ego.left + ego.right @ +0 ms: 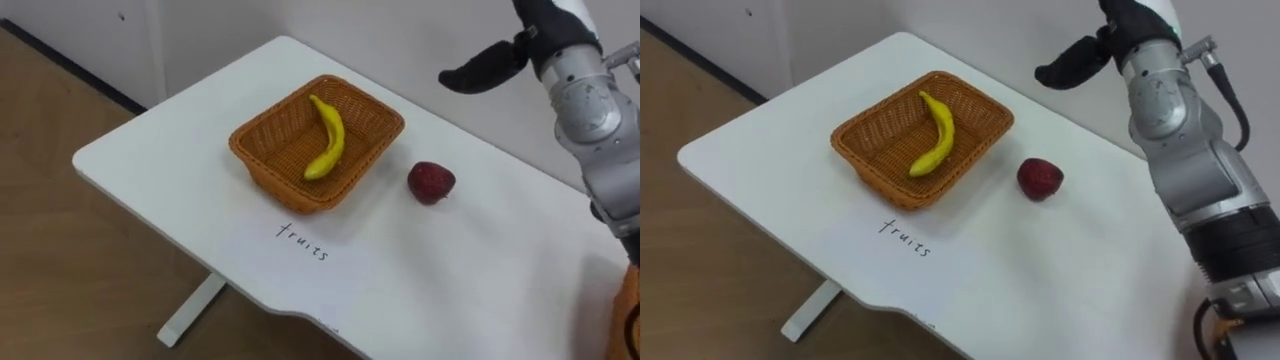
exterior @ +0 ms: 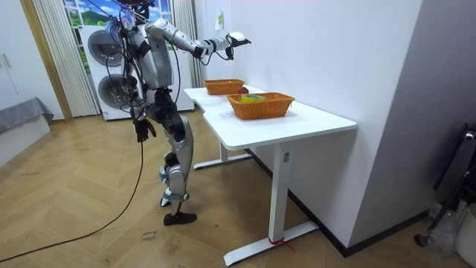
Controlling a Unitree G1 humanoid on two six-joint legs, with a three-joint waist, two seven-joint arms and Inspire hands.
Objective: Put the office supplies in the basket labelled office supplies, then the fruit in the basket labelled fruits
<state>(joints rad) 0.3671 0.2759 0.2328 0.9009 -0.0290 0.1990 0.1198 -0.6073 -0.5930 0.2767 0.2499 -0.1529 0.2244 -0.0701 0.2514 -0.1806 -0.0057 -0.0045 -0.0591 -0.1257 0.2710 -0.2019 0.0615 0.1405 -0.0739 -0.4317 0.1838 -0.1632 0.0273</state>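
Left eye view: the banana lies in the basket. 1 red fruit sits on the table just right of it. The right hand hangs above, fingers stretched apart, empty.

Room view: the left hand hangs by the thigh, and I cannot tell its state. A 2nd basket stands nearer.

Premises: a domestic room, in use as a laundry and living area. Evidence: two front-loading laundry machines stacked at the far wall, full-length curtains beside them, a wood-plank floor, grey cushioned furniture at the room view's left, and a white desk carrying wicker baskets.
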